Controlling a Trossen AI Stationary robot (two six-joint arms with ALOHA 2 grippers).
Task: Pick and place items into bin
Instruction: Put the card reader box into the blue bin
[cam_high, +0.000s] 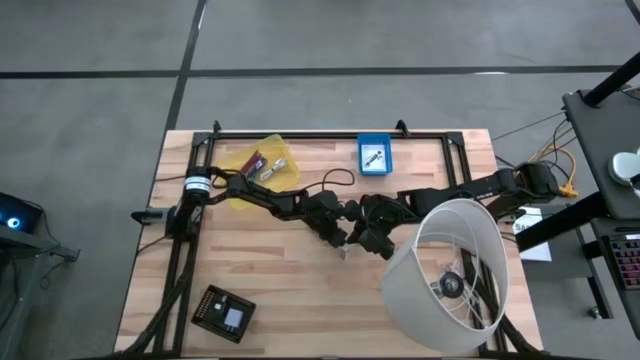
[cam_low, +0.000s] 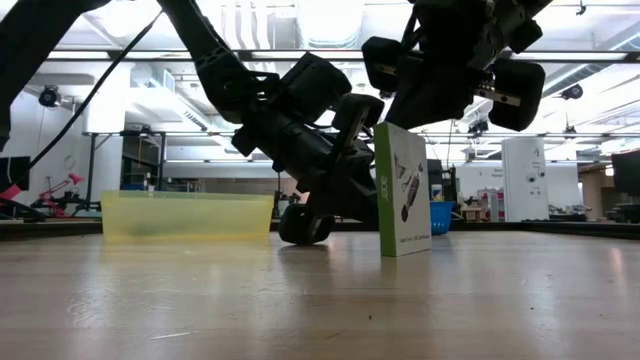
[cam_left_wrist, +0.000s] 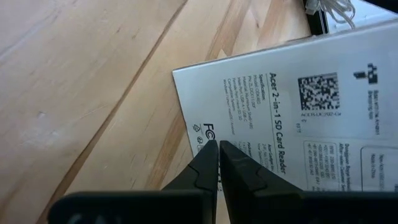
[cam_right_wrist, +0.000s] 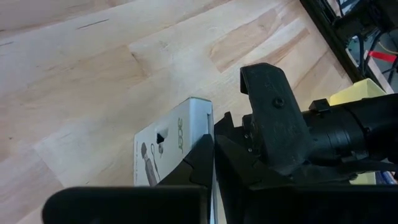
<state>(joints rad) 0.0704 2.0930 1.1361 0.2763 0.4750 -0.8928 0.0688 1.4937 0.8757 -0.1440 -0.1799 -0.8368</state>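
Progress check — partly done, one packet not yet in hand.

A translucent yellow plastic bin (cam_high: 262, 165) was seen at about 11 o'clock on the wooden slatted table (cam_high: 260, 290), with a few small items already lying in it: one dark reddish slim piece and some pale bits, too small to identify. A second, small blue plastic tray (cam_high: 375, 155) sat at 12 o'clock with a small dark object inside. Whether that one counted as placed could not be told.

The item being worked was a white printed cardboard packet (cam_low: 403, 190), marked as a card reader box, standing upright on edge near the table's centre — well apart from the yellow bin, which lay toward 10 o'clock from it.

Left gripper (cam_left_wrist: 218, 147): clenched, fingertips pressed together against the packet's printed back face. It was judged to be bracing or pushing, not grasping.

Right gripper (cam_right_wrist: 213, 142): also clenched, tips set at the packet's top edge beside the left arm's wrist. No real hold on the packet could be confirmed.

Both arms were crowded at the table centre, just at 9 o'clock of a large white fabric lampshade (cam_high: 450, 275). A flat black square device (cam_high: 224, 312) lay at 7 o'clock, untouched.

Remaining, as judged: the packet had to be gripped properly, carried toward 10 o'clock and dropped in the yellow bin. No other loose items were made out on the open table.
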